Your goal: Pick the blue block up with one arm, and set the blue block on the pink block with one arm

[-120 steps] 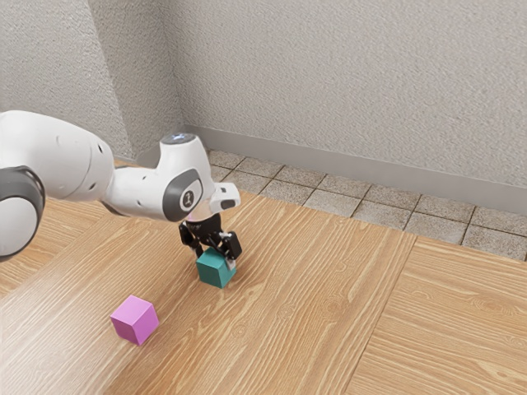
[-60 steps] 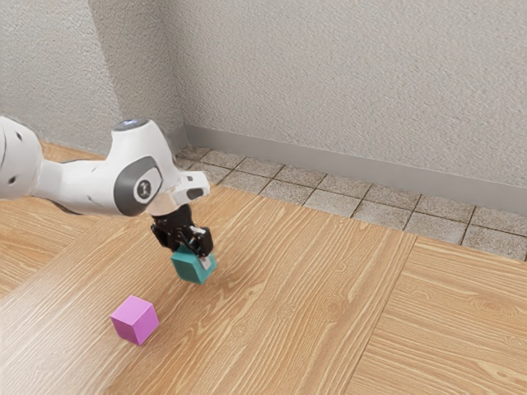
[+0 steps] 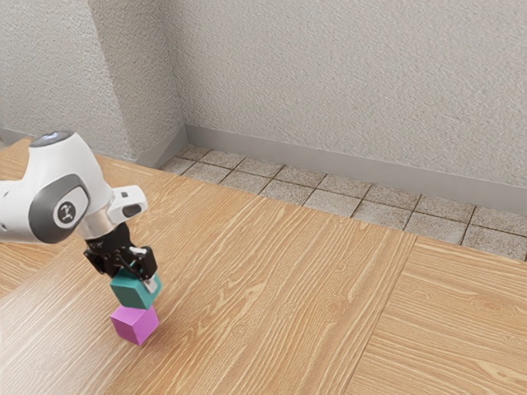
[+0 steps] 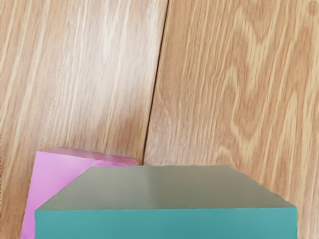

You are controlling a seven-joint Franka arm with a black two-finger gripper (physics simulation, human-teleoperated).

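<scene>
At exterior view's left edge, low: your arm [image 3: 58, 202] bends down over wooden table [image 3: 288, 288]. Gripper [image 3: 130, 276] has fingers closed on blue block [image 3: 132, 293] from two sides; block reads teal. Blue block sits directly above pink block [image 3: 134, 323], slightly turned against it. You can't tell whether the faces touch. Tiled floor [image 3: 370, 202] and grey wall [image 3: 329, 74] lie beyond table.

In wrist view: blue block [image 4: 164, 211] looms just under hand. Pink block [image 4: 60, 184] pokes out from beneath it on one side. You see table planks [image 4: 224, 74] around both, with seam running to the blocks.
</scene>
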